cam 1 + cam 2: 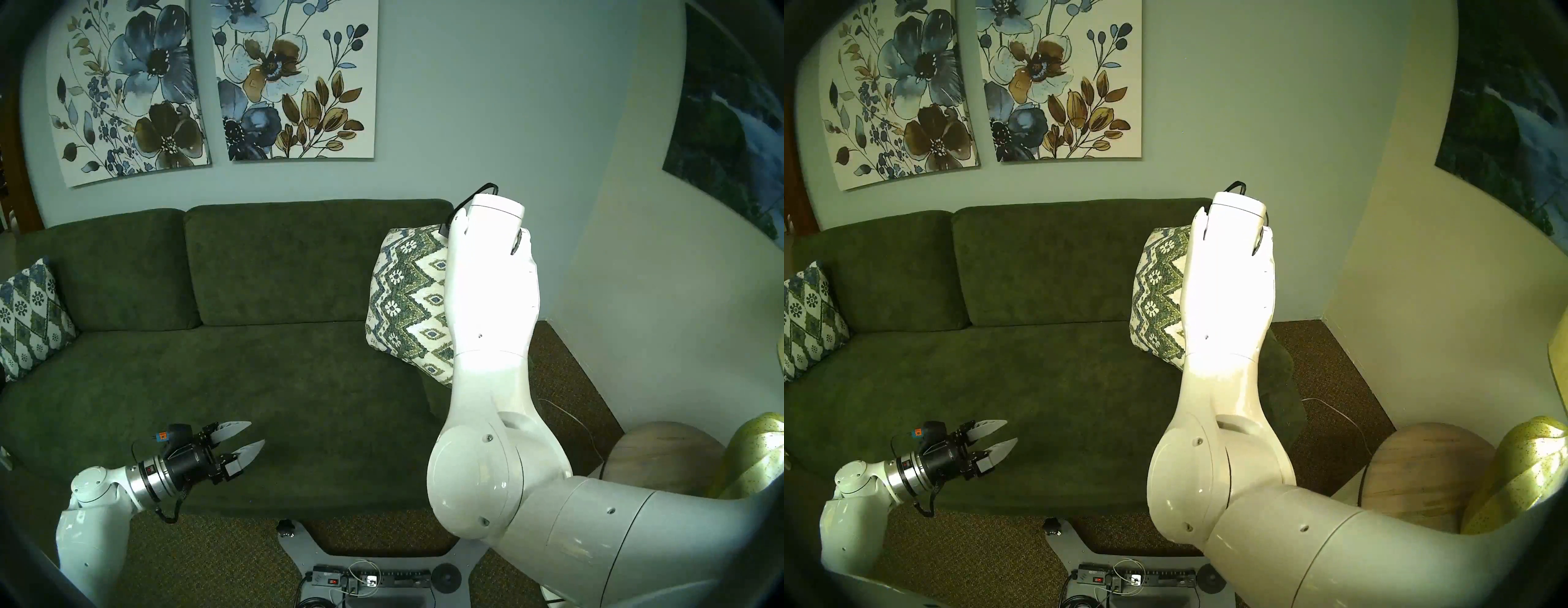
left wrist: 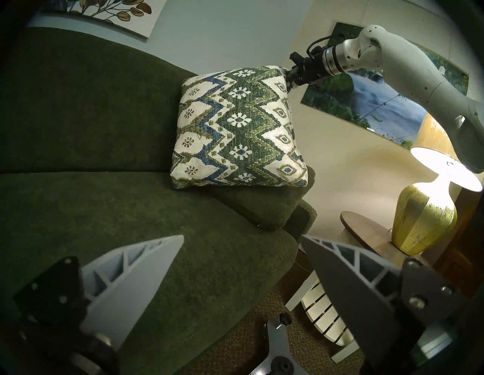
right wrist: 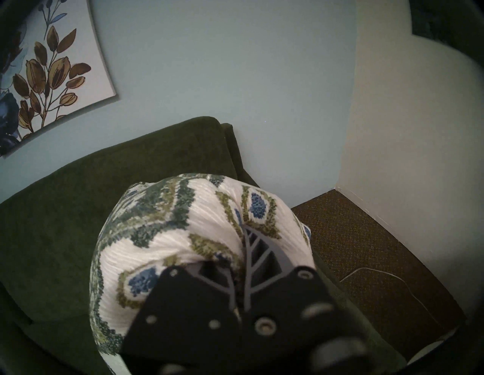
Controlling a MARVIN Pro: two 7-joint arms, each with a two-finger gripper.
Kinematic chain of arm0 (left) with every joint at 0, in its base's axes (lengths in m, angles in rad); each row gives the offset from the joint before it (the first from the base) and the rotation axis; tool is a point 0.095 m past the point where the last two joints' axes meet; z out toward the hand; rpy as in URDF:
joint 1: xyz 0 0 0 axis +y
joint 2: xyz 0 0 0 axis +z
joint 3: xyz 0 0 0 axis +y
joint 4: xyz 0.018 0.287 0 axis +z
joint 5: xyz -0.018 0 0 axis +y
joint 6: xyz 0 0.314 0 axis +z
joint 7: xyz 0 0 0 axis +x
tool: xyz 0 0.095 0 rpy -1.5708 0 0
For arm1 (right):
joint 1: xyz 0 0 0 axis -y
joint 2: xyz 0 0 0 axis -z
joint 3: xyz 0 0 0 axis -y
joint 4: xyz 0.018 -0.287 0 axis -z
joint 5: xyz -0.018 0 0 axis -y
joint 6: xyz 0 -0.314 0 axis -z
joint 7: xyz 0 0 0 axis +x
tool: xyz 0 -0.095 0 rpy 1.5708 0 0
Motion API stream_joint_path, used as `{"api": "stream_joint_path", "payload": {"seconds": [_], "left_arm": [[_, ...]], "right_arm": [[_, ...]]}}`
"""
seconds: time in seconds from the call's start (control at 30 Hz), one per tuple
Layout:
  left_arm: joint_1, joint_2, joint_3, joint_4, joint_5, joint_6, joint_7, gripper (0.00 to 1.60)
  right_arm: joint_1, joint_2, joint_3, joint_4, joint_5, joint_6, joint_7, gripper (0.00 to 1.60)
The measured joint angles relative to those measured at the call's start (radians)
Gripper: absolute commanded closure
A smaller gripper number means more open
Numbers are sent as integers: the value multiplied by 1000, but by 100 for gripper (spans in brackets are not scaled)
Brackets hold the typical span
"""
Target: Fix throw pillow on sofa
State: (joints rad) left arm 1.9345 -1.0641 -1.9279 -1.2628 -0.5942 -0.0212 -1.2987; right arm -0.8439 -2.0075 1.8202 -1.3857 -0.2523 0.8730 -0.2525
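The right tool is clamped tight on the upper corner of the throw pillow, which is stood upright at the sofa end by the armrest, at about 1 o'clock in the head view. The left tool is held wide open above the seat, at 7 o'clock, with nothing gripped.

The throw pillow is woven in cream with green and blue zigzag bands and white flowers; the sofa is coloured plain dark green; the lamp is speckled yellow
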Motion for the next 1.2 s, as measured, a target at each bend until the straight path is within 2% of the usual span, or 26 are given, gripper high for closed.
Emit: {"api": "stream_joint_path", "payload": {"seconds": [0.27, 0.43, 0.6, 1.0, 1.2], "left_arm": [[-1, 0, 1, 2, 0, -4, 0, 0], [-1, 0, 1, 3, 0, -6, 0, 0], [-2, 1, 1, 4, 0, -8, -1, 0], [-4, 1, 3, 7, -1, -9, -7, 0], [-6, 1, 3, 10, -2, -6, -11, 0]], "right_arm": [[-44, 0, -48, -89, 33, 77, 16, 160], [-64, 0, -82, -133, 52, 92, 29, 160], [-78, 1, -154, -163, 82, 93, 53, 160], [-75, 3, -362, -173, 163, 92, 98, 160], [-43, 0, -398, -130, 199, 92, 84, 160]]}}
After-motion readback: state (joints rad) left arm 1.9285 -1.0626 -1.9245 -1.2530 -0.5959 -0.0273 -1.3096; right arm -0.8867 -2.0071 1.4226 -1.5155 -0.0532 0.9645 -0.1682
